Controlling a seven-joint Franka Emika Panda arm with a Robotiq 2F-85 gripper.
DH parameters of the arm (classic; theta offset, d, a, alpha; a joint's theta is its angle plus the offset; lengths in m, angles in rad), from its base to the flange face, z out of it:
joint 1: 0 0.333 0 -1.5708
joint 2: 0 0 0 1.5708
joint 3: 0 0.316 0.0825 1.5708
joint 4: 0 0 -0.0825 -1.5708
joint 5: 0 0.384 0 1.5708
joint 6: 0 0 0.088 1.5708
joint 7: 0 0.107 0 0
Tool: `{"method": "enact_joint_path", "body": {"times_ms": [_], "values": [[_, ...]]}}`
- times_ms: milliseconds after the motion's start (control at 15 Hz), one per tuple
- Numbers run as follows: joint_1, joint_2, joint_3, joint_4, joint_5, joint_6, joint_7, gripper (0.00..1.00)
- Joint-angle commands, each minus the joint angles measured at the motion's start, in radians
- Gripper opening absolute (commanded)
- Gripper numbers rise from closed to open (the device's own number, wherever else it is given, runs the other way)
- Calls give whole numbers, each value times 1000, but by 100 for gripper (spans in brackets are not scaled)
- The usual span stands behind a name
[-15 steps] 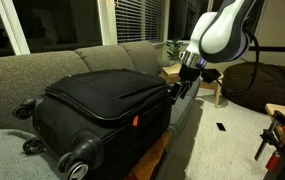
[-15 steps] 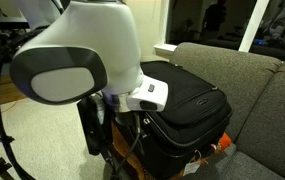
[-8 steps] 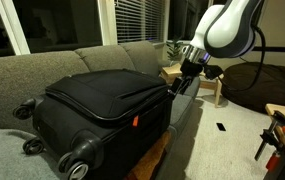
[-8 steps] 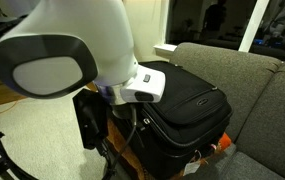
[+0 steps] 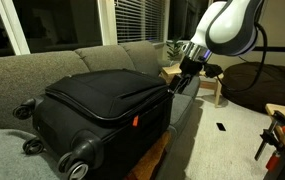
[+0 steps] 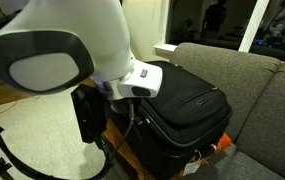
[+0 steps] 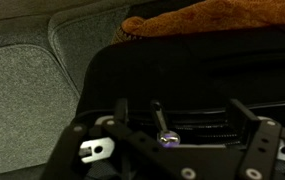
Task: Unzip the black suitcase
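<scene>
Where the wrist camera looks out past its own linkage, the gripper point(image 7: 179, 130) shows its jaws spread wide, with nothing clamped between them. Directly beyond the fingers point(image 7: 92, 150) the black suitcase point(image 7: 182, 75) fills the middle of that view as a dark fabric surface. Whether the fingers touch it I cannot tell. To its left lie the grey sofa cushions point(image 7: 22, 95), and past the case, along the top edge, runs a strip of brown fuzzy fabric point(image 7: 212, 15).

In an exterior view the arm's big white joint housing point(image 6: 57, 55) sits in the foreground and covers the gripper. Behind it the suitcase lies flat on the grey sofa point(image 6: 257, 85), with a bit of the brown fabric showing at its lower corner.

In an exterior view point(image 5: 97, 105) the case rests on the sofa seat, top panel up. Its grey-hubbed wheels point(image 5: 82, 150) point toward the camera, and a small red tag point(image 5: 135, 121) sits on the near side wall. The gripper point(image 5: 177, 88) hangs at the case's far end, just beside the upper edge, with the arm reaching in from the room side. A small dark object point(image 5: 221, 126) lies on the pale floor. Farther back stand a wooden side table point(image 5: 210, 88), a potted plant point(image 5: 172, 48) and windows with blinds point(image 5: 137, 20).
</scene>
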Motion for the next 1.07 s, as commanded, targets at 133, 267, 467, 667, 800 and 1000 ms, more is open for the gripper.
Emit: {"method": "enact_joint_path", "body": {"times_ms": [133, 267, 467, 667, 800, 1000], "values": [[-88, -2, 74, -22, -10, 19, -12, 100], [-96, 3, 82, -19, -11, 16, -13, 100], [-97, 8, 85, -14, -16, 13, -19, 100], [-88, 10, 75, -12, -33, 14, -40, 100], [-74, 10, 55, -11, -44, 15, -58, 100], [-75, 20, 42, -7, -52, 16, -88, 100]]}}
